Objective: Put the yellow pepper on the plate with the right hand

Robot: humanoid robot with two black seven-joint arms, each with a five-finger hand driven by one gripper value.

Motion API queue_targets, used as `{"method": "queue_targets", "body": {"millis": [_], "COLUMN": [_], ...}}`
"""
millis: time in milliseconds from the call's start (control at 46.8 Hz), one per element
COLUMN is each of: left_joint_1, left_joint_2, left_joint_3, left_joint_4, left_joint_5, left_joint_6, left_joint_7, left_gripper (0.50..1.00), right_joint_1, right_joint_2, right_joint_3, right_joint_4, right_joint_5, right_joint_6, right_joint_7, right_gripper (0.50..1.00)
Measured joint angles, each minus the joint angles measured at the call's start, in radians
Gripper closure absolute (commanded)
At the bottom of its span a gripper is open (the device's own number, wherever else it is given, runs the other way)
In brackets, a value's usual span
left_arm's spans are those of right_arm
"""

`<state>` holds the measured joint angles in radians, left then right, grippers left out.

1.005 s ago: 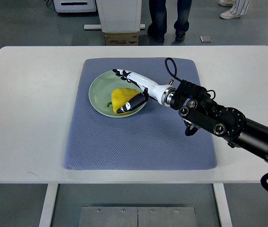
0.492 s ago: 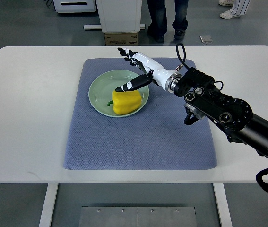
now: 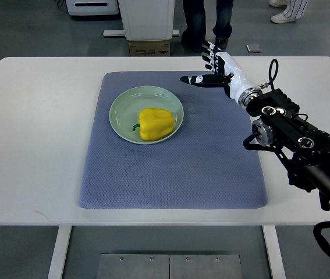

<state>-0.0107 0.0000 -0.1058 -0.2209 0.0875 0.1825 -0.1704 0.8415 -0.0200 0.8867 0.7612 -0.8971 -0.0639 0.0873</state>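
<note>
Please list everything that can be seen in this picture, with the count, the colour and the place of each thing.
yellow pepper: one, yellow with a green stem, lying on the plate
plate: one, pale green, on the far left part of the mat
mat: one, blue-grey, in the middle of the table
table: one, white, filling most of the view
cardboard box: one, brown, on the floor behind the table
people's legs and shoes: at least two people, on the floor beyond the table
right hand: one, white and black, fingers spread, holding nothing, over the far right edge of the mat, apart from the plate
left hand: not in view
</note>
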Motion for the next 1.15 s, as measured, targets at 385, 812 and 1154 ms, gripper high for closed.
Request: {"method": "queue_targets", "body": {"millis": [385,812,1154], "left_joint_1": [0.000,0.000,0.000], "left_joint_2": [0.000,0.000,0.000], "left_joint_3": [0.000,0.000,0.000], "left_joint_4": [0.000,0.000,0.000], "left_joint_5": [0.000,0.000,0.000], "left_joint_6": [0.000,0.000,0.000], "left_joint_7": [0.000,0.000,0.000], "left_gripper": [0.500,0.500,0.500], "right_joint_1": [-0.104,-0.163,-0.168], "right_joint_2": [0.009,0.020,0.020], "right_joint_3": [0.183,0.361,0.383], "right_joint_4": [-0.012,-0.005,-0.005], "right_joint_5": [0.010,0.061,0.166], "right_joint_6": [-0.065,-0.069,-0.069], "right_joint_7": [-0.007,-0.039,-0.038], "right_gripper": [0.505,0.500,0.500]}}
